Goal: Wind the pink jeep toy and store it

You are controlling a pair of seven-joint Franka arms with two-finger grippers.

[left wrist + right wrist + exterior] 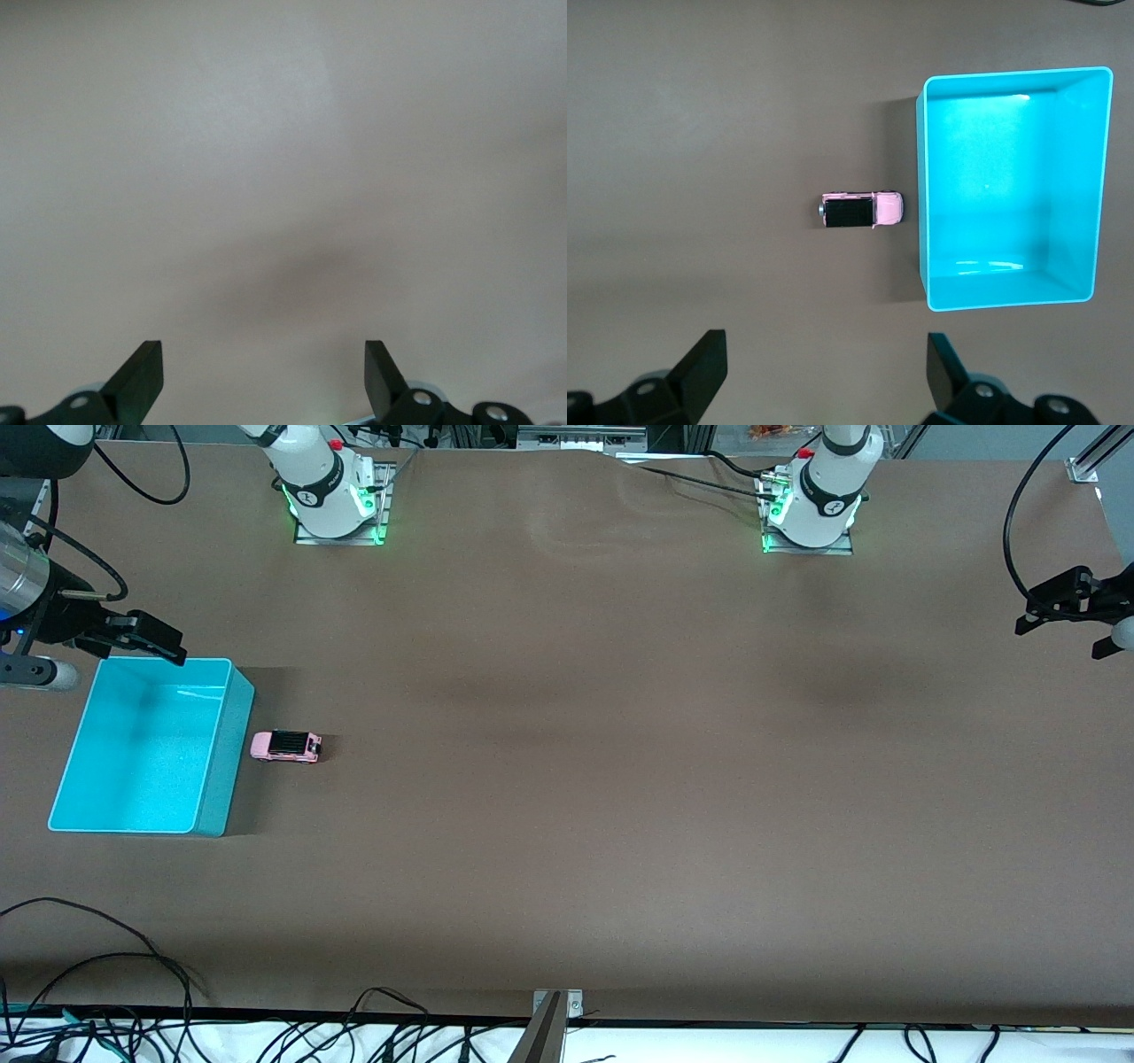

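Note:
The pink jeep toy (285, 746) stands on its wheels on the brown table, right beside the turquoise bin (226, 762), on the bin's side toward the left arm's end. In the right wrist view the jeep (861, 211) shows its black roof beside the empty bin (923, 195). My right gripper (142, 639) hangs high by the bin's edge at the right arm's end, open and empty (827, 367), well apart from the jeep. My left gripper (1052, 607) moves high at the left arm's end, open and empty (264, 372) over bare table.
The two arm bases (335, 500) (811, 509) stand along the table's edge farthest from the front camera. Cables (106, 965) lie along the edge nearest to it. A metal bracket (556, 1005) sits at the middle of that edge.

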